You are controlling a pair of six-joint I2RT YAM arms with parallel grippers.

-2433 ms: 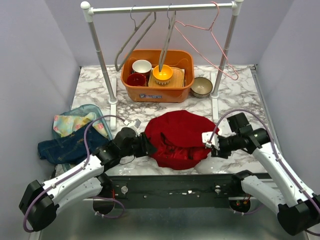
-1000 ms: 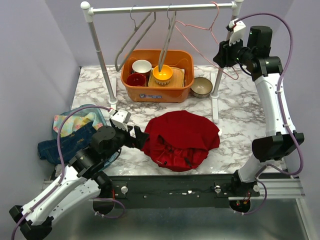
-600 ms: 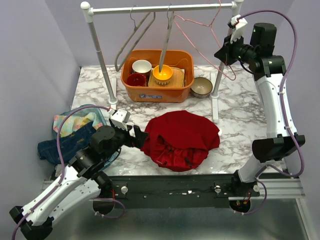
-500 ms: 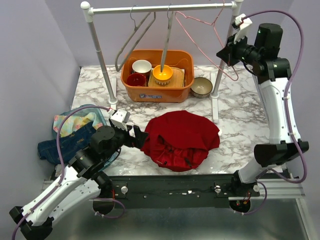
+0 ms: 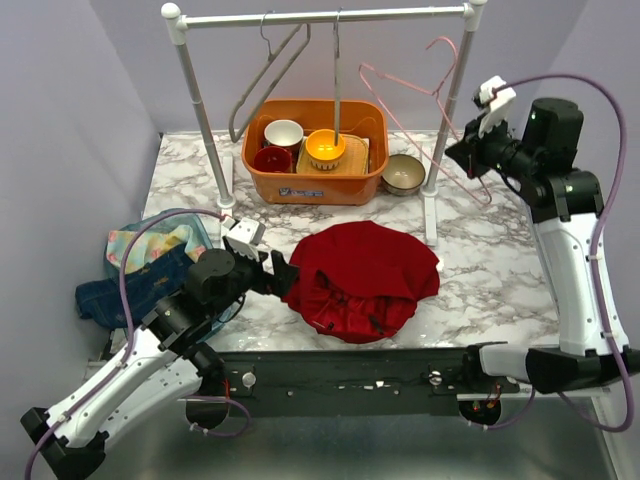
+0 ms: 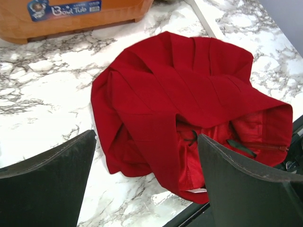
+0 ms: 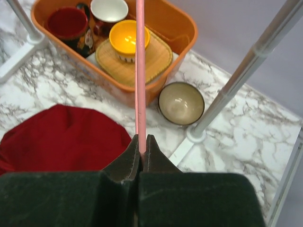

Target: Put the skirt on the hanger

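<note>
orange tub point(image 5: 315, 172) on the marble bench point(image 5: 490, 270) holds cups point(image 5: 284, 133) and a yellow bowl point(image 5: 325, 148); tan bowl point(image 5: 404, 173) just beside it; clothes point(image 5: 135, 290) heaped left

The right hand point(image 7: 141, 143) pinches a thin pink wire hanger point(image 7: 140, 71). A red cloth skirt point(image 7: 66, 137) and orange plastic tub point(image 7: 176, 22) sit below.
</note>
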